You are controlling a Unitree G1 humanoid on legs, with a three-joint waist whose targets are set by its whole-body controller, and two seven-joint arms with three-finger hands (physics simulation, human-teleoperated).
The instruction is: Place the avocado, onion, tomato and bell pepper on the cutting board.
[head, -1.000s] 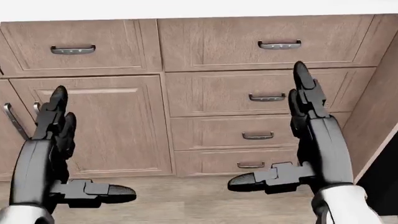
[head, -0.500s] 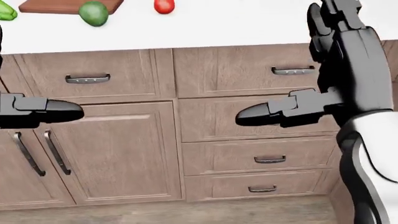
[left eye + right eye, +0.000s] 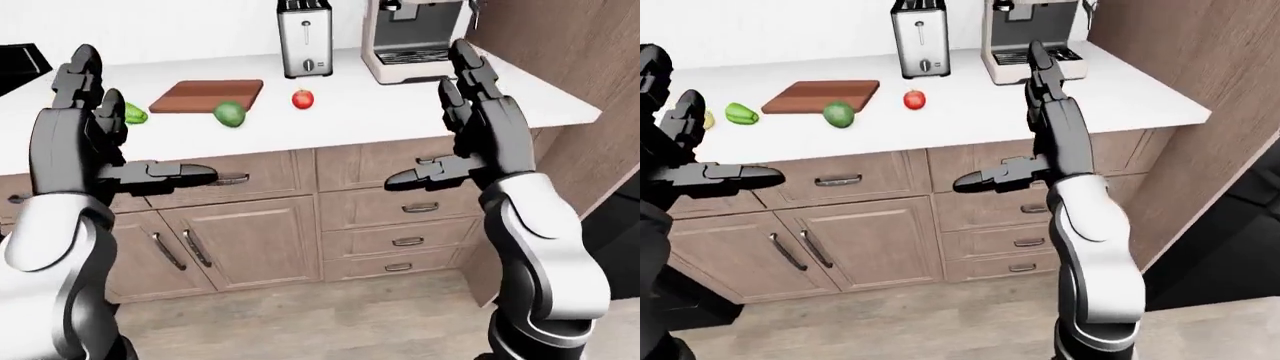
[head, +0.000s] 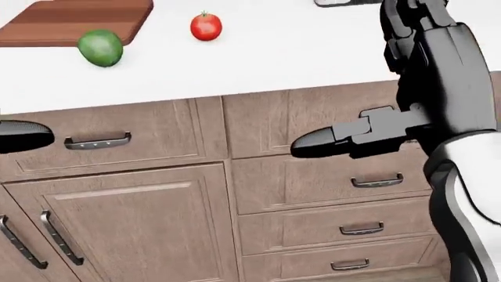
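Observation:
On the white counter (image 3: 380,105) lies a brown cutting board (image 3: 207,95). A green avocado (image 3: 229,114) rests just off the board's near right corner, and a red tomato (image 3: 302,99) sits to its right. Left of the board is a green bell pepper (image 3: 741,113), with a yellowish thing, perhaps the onion (image 3: 707,118), partly hidden behind my left hand. My left hand (image 3: 105,146) and right hand (image 3: 450,127) are both raised, open and empty, short of the counter's edge.
A toaster (image 3: 303,37) and a coffee machine (image 3: 415,37) stand along the counter's far side. Wooden drawers and cabinet doors (image 3: 250,240) run under the counter. A tall wooden panel (image 3: 590,60) bounds it on the right. A black surface (image 3: 20,64) shows at far left.
The camera has tilted up: the cabinets slid down the picture and the counter with board, avocado and tomato came in. Both hands stay open.

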